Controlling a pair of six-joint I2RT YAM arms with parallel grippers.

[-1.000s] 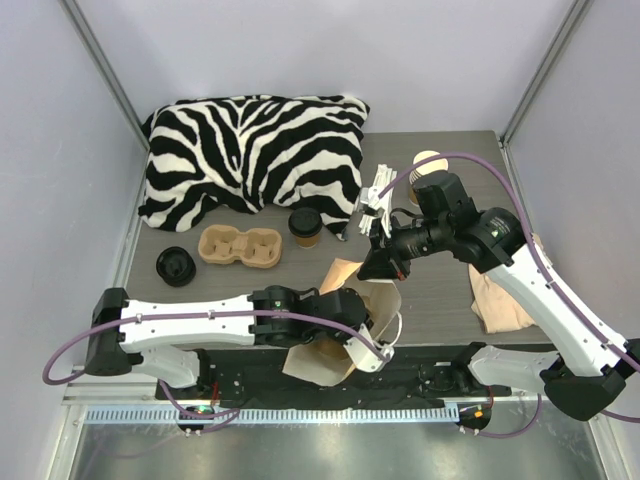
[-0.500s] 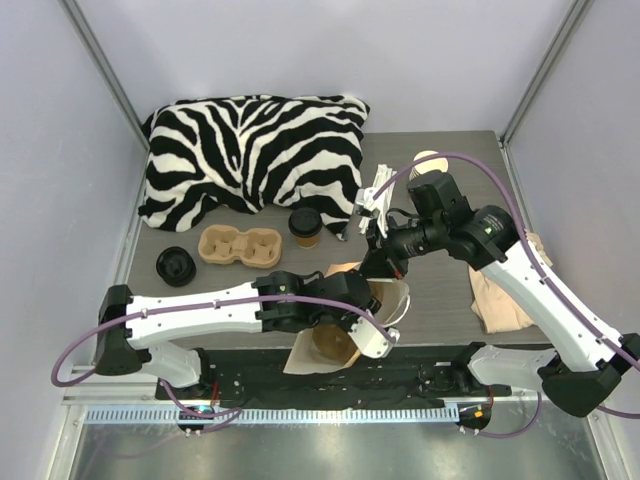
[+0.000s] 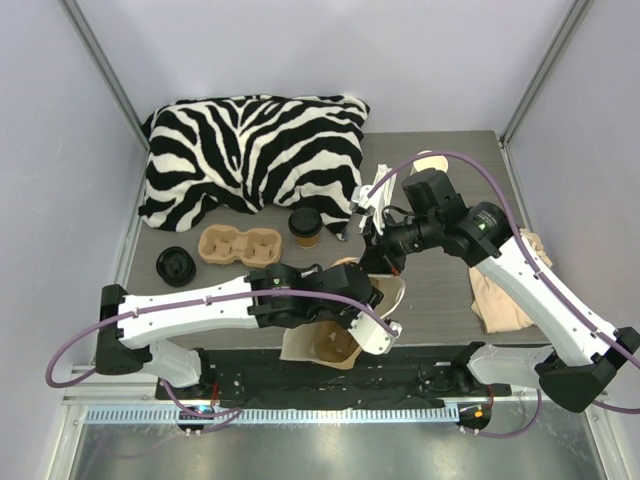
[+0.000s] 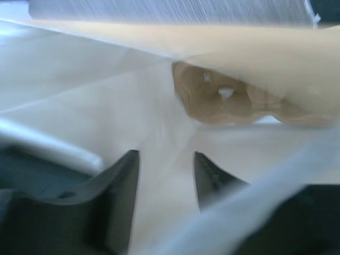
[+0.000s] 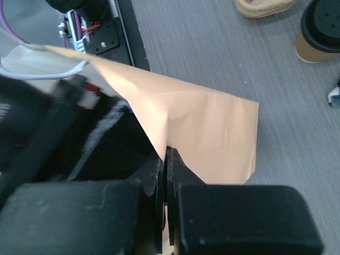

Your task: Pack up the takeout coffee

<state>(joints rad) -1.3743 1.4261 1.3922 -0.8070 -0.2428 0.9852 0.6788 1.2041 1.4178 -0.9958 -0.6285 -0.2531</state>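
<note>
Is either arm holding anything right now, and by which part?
The right gripper pinches the paper bag by the edge of its opening. The left gripper, open inside it, holds nothing.

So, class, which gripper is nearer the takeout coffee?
Right. The right gripper pinches the paper bag just right of the takeout coffee; the left gripper is farther, inside the bag.

Bright even overhead light; left wrist view blurred.

Takeout coffee (image 3: 305, 226) just right of cup carrier (image 3: 240, 245), before pillow (image 3: 250, 150); paper bag (image 5: 212, 127) in front of both.
</note>
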